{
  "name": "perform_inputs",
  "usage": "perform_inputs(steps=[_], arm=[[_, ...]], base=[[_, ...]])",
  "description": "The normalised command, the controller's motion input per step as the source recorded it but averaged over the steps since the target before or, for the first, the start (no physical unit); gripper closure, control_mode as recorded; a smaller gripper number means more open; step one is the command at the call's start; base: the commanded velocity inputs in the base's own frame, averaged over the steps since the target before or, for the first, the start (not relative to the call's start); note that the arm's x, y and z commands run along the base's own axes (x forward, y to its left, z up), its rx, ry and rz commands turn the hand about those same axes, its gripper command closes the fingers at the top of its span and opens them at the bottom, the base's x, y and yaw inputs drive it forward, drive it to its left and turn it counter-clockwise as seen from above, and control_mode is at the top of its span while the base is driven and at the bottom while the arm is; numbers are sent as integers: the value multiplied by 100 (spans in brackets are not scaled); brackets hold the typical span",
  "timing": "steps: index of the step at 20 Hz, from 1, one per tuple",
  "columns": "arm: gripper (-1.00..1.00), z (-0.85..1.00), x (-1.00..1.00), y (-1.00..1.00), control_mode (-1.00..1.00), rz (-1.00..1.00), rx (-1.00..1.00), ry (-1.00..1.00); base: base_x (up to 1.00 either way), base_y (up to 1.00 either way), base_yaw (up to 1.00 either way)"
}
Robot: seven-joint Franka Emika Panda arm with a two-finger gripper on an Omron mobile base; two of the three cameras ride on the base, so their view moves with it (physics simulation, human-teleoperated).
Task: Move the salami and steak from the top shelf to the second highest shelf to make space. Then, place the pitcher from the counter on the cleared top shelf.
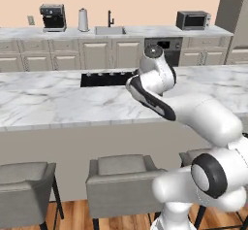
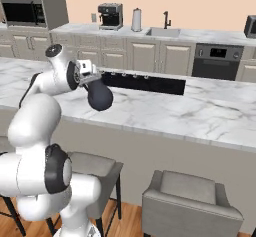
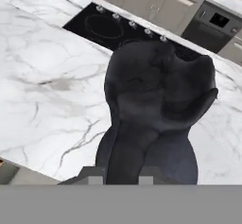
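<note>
Pitcher held over the marble counter

In the right base view, the gripper (image 2: pixel 89 79) sits left of centre, its jaws closed on the dark pitcher (image 2: pixel 99 95), which hangs tilted above the counter (image 2: pixel 200 111); the black cooktop (image 2: pixel 145 83) lies just beyond, the oven (image 2: pixel 216 61) farther right.
</note>
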Motion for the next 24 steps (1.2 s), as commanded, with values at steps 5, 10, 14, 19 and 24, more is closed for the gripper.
perform_inputs(steps=[5, 10, 14, 19, 24], arm=[[100, 30, -100, -18, -100, 27, 35, -20], [100, 39, -100, -27, -100, 11, 22, -6], [100, 64, -100, -34, -100, 0, 20, 0], [100, 52, -68, -40, -100, -5, 14, 1], [100, 31, -7, -5, -100, -3, 0, 3]], base=[[0, 0, 0], [0, 0, 0], [0, 0, 0], [0, 0, 0], [0, 0, 0]])
